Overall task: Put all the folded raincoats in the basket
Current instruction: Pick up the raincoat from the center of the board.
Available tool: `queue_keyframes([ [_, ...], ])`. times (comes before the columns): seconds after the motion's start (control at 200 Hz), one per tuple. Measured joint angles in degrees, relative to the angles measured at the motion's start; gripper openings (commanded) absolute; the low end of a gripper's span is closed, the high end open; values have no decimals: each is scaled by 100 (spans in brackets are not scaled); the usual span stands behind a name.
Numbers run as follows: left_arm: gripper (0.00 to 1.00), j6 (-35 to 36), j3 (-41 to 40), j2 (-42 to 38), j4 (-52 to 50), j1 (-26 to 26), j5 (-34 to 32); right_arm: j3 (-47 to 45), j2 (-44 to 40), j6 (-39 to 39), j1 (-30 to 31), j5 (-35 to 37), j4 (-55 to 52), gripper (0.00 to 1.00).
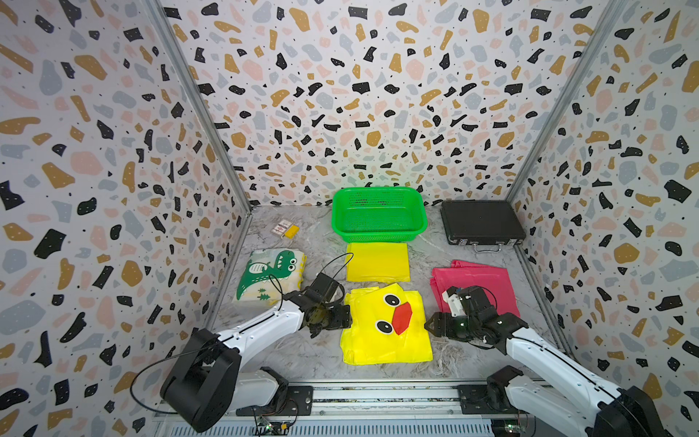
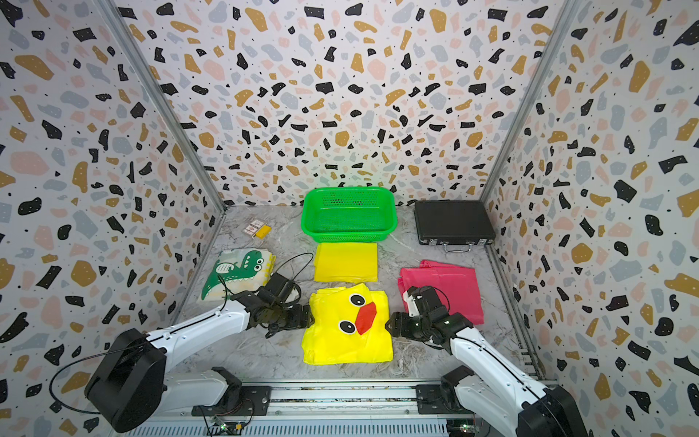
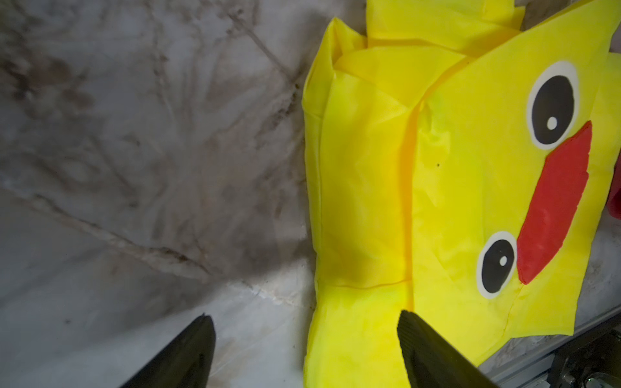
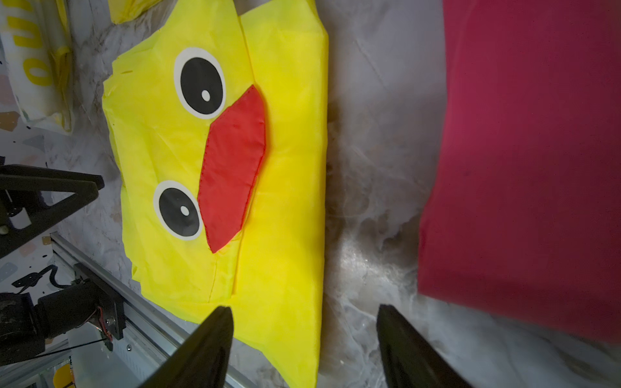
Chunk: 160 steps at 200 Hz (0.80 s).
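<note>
- At the front middle of the bench (image 1: 321, 352), the duck raincoat (image 1: 386, 325) lies flat and folded between both claws, well short of the basket (image 1: 378, 237).
- Left claw (image 3: 305, 322) is spread, straddling one side edge; right claw (image 4: 304, 312) is spread over the opposite edge. Neither is pinching.
- Probably light, limp and slick; folds may spill, so pinch all layers at both edges.
- Plain yellow raincoat (image 1: 378, 261) lies on the direct path, just beside the basket. Pink raincoat (image 1: 476, 280), dinosaur raincoat (image 1: 268, 272) and briefcase (image 1: 480, 221) sit aside.

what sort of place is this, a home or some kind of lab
Most likely a robot test cell, not a home. Patterned walls box in a marble-look table; a left arm and right arm sit on a metal rail at its front edge; a folded duck raincoat and a basket are laid out.
</note>
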Motion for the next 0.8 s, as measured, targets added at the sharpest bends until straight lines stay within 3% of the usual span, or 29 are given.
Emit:
queue_keyframes([
  [0.801, 85, 26, -13, 437, 409, -302, 87, -297, 968, 330, 389, 223, 1257, 67],
])
